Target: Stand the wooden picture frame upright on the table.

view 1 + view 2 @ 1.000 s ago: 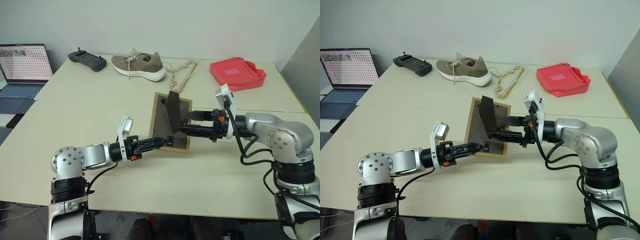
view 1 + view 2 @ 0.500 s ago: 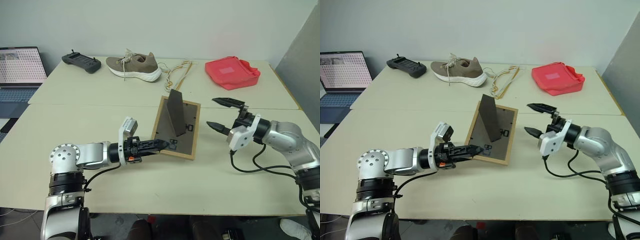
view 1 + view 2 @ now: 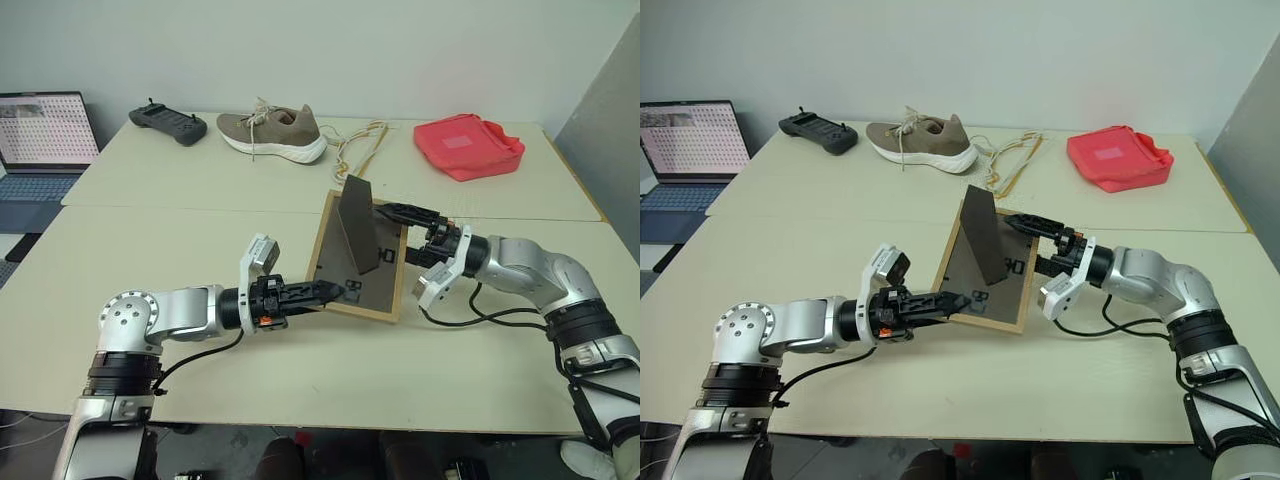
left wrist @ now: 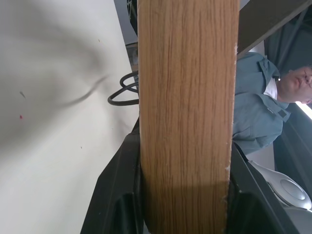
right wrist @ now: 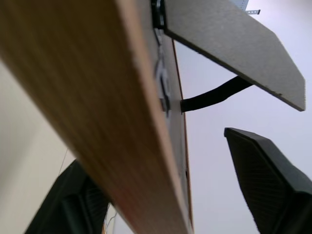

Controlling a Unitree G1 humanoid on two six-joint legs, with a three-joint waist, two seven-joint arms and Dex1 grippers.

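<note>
Returning from well off to the side, the right gripper (image 3: 1040, 243) straddles, jaws apart, the right edge of the light-wood picture frame (image 3: 357, 258). Left gripper (image 3: 335, 291) clamps its near edge, tilting it off the cream counter (image 3: 200, 230); brown stand unfolded. Not yet upright. No containers visible except a red bag.

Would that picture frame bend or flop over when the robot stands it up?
The frame looks like solid wood with a flat board back, so probably stiff. Its fold-out stand already sticks up, so it should prop; being thin, it may tip if nudged. The left end effector pinches one edge, suggesting it is light.
</note>
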